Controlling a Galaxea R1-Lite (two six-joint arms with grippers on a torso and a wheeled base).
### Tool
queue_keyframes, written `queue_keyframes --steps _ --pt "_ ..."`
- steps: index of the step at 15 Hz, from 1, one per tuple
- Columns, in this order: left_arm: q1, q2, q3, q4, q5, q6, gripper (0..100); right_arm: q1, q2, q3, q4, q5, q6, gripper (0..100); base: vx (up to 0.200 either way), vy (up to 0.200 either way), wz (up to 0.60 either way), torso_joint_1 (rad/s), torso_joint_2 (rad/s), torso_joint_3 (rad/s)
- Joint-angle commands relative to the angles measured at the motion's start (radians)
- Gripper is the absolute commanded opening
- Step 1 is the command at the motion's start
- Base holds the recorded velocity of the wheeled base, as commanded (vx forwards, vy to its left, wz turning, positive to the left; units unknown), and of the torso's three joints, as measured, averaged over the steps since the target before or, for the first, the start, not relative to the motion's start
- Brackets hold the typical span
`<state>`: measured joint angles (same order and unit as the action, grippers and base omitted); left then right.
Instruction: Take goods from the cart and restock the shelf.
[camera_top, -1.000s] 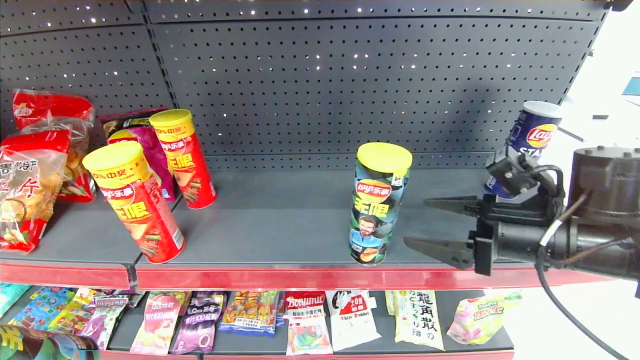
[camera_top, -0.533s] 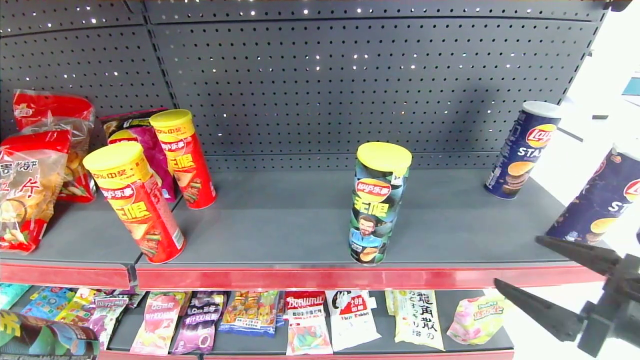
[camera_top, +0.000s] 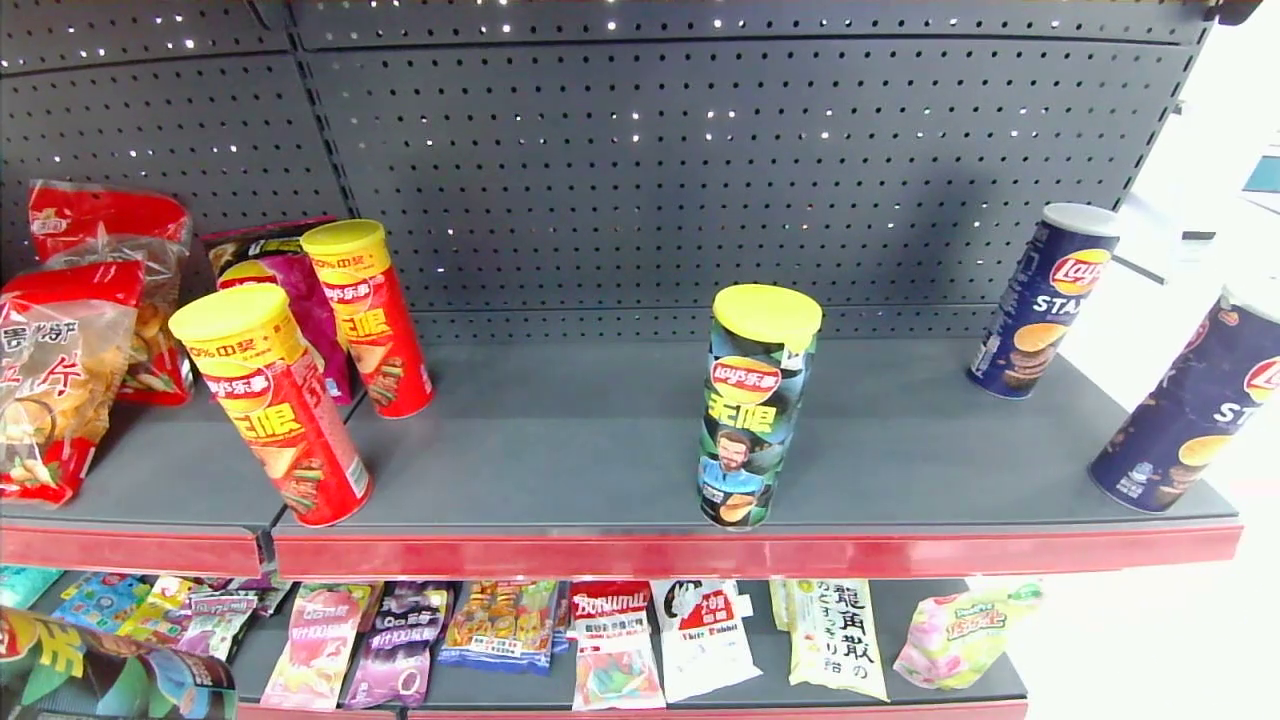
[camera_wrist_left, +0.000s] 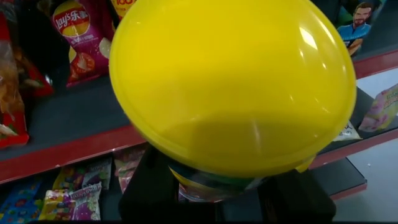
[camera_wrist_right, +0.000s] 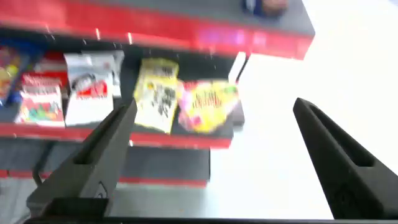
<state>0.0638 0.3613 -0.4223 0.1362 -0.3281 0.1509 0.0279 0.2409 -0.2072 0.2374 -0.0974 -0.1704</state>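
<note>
We see our left hand (camera_wrist_left: 217, 202) holding the chip can (camera_wrist_left: 236, 81), yellow lid up close, while our right hand (camera_wrist_right: 213, 106) is wide open by the shelf (camera_wrist_right: 155, 28).

Light: bright from my right; floor (camera_top: 1150, 640) beyond the shelf (camera_top: 640, 555) washed white.
Glare: streaks on the lid (camera_wrist_left: 236, 81) of the can (camera_wrist_left: 211, 185) I hold.
</note>
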Motion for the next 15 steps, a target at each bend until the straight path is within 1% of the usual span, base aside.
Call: queue_keyframes --steps 1,2,3,4,5,6,8,9,10,12,13,14,15 --pt "0.001 0.001 0.007 -0.001 -0.002 -0.001 0 -0.028 -0.241 -0.009 0.111 -0.007 0.031 100 0.000 0.000 0.00 0.000 0.00 0.000" --pt "0.001 -0.001 0.005 -0.001 -0.009 -0.004 0 -0.028 -0.241 0.012 0.079 -0.005 0.046 100 0.000 0.000 0.00 0.000 0.00 0.000" --pt "0.001 -0.002 0.002 -0.001 -0.012 -0.010 0 -0.028 -0.241 0.063 0.017 0.005 0.055 100 0.000 0.000 0.00 0.000 0.00 0.000" --pt "0.001 -0.002 0.002 -0.001 -0.012 -0.013 0 -0.028 -0.241 0.066 0.005 0.019 0.058 100 0.000 0.000 0.00 0.000 0.00 0.000" --pt "0.001 0.002 -0.004 -0.001 -0.014 -0.020 0 -0.028 -0.241 0.077 -0.013 0.111 0.057 100 0.000 0.000 0.00 0.000 0.00 0.000" --pt "0.001 0.001 -0.004 -0.003 -0.014 -0.020 0 -0.028 -0.241 0.098 -0.049 0.113 0.054 100 0.000 0.000 0.00 0.000 0.00 0.000" --pt "0.001 -0.001 -0.010 -0.009 -0.012 -0.024 0 -0.028 -0.241 0.164 -0.204 0.110 0.062 100 0.000 0.000 0.00 0.000 0.00 0.000" --pt "0.001 0.004 -0.012 -0.017 -0.012 -0.025 0 -0.028 -0.241 0.172 -0.221 0.113 0.066 100 0.000 0.000 0.00 0.000 0.00 0.000" --pt "0.001 0.002 -0.012 -0.023 -0.014 -0.030 0 -0.028 -0.241 0.180 -0.233 0.099 0.071 100 0.000 0.000 0.00 0.000 0.00 0.000" --pt "0.001 -0.001 -0.012 -0.023 -0.012 -0.034 0 -0.028 -0.241 0.207 -0.303 0.056 0.058 100 0.000 0.000 0.00 0.000 0.00 0.000" --pt "0.001 0.001 -0.012 -0.023 -0.012 -0.034 0 -0.028 -0.241 0.207 -0.300 0.041 0.065 100 0.000 0.000 0.00 0.000 0.00 0.000" --pt "0.001 0.001 -0.012 -0.023 -0.012 -0.034 0 -0.026 -0.241 0.207 -0.300 0.056 0.066 100 0.000 0.000 0.00 0.000 0.00 0.000" --pt "0.001 0.001 -0.009 -0.023 -0.014 -0.034 0 -0.028 -0.241 0.207 -0.300 0.116 0.072 100 0.000 0.000 0.00 0.000 0.00 0.000"
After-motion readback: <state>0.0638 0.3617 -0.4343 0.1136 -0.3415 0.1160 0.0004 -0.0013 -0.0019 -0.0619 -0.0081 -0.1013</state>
